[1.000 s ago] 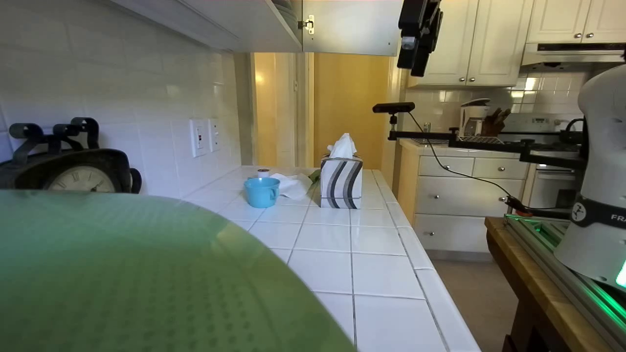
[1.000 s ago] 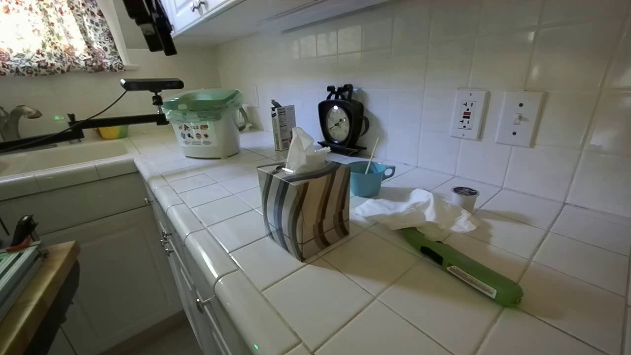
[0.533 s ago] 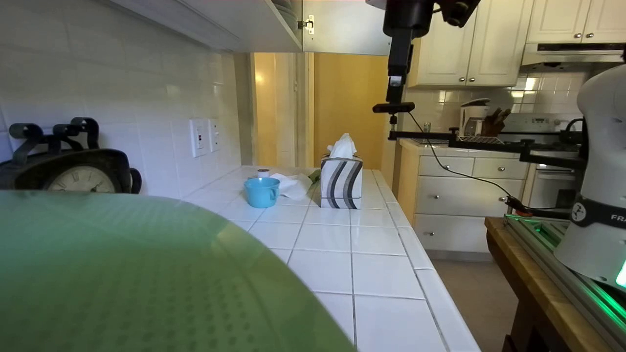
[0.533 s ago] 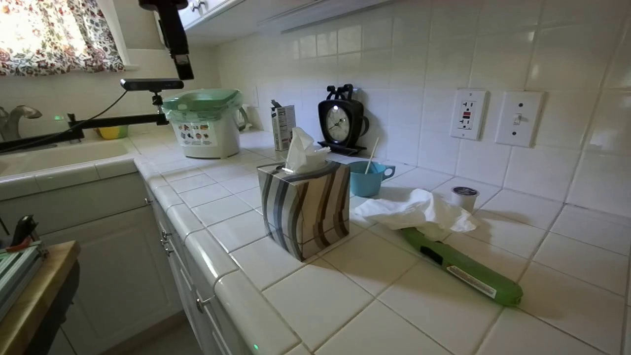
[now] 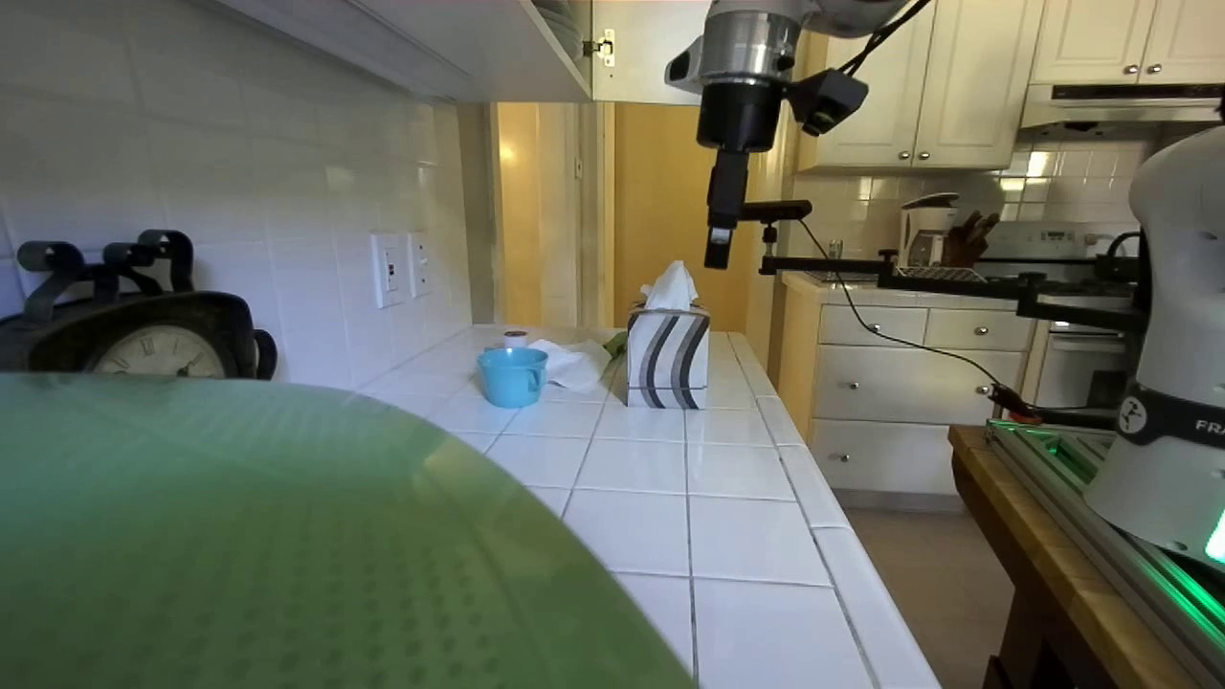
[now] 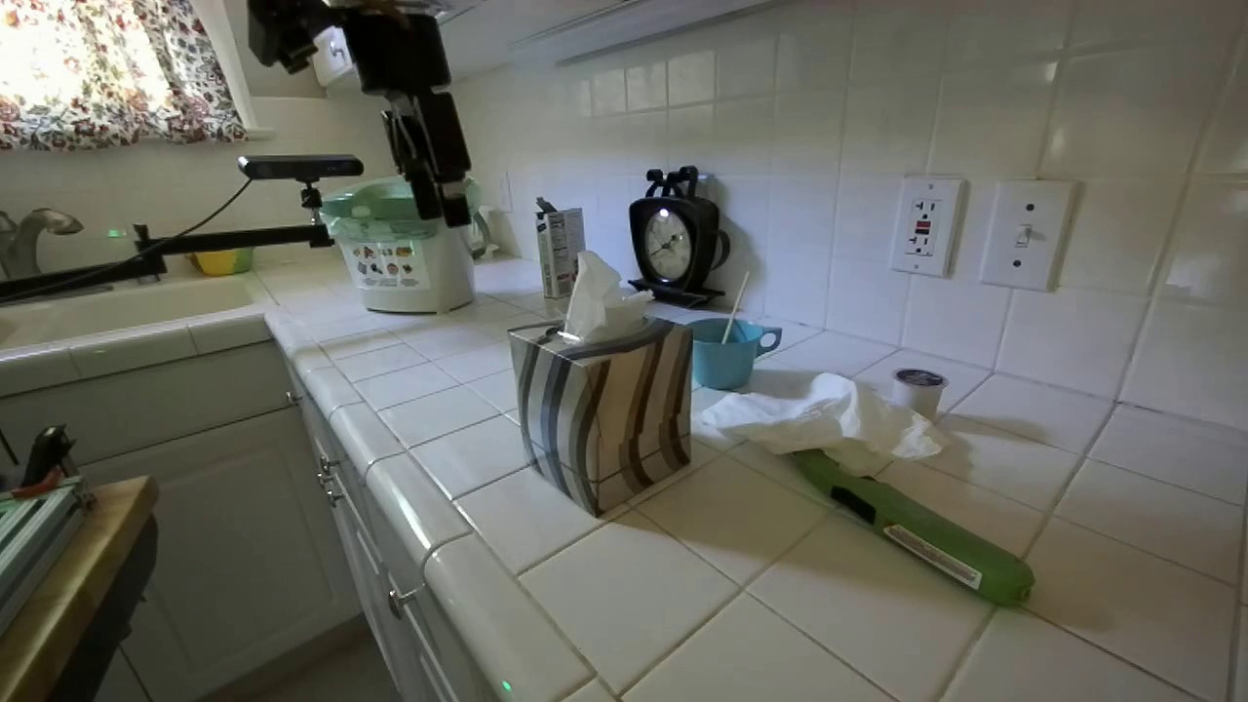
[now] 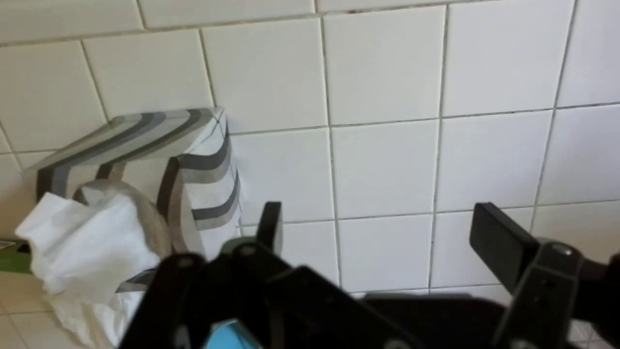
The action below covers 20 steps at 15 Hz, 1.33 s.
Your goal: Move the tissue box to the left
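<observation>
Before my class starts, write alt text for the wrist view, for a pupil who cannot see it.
Open gripper, holding nothing, above a white tiled counter. To its left in the picture stands the striped tissue box, white tissue poking from its top. A sliver of the blue cup shows at the bottom edge.

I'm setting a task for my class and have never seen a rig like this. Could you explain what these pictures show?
The machine is a robot arm ending in a two-fingered pincer. The wider pictures look on from two places outside it; the close-up looks down from its wrist, past the pincer. On the white tiled counter are a striped tissue box, a blue cup, a black clock, and a crumpled tissue at one end of a long green object. Nothing is held: the pincer hangs open, apart from the tissue box.
</observation>
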Tool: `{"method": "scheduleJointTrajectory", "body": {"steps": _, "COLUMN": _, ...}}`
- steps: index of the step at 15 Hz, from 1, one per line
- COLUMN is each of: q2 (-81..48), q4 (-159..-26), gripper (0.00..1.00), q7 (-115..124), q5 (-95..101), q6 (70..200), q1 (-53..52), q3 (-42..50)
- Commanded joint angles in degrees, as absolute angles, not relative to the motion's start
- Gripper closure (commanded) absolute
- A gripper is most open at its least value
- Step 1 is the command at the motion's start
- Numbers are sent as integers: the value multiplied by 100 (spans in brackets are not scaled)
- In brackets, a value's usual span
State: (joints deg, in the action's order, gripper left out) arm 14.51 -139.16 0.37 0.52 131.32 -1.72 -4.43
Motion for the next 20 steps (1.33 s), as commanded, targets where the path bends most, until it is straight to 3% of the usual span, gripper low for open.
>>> {"method": "scheduleJointTrajectory", "body": {"steps": 1, "q2": 1093, "q4": -13837, "gripper": 0, "q7": -113, "q5": 266, "q6": 13443, "q1": -139, "q3": -321}}
{"method": "scheduleJointTrajectory", "body": {"steps": 20, "q2": 438, "q4": -13790, "gripper": 0, "q7": 34, "q5": 996, "q6": 14301, "q1": 190, "q3": 29}}
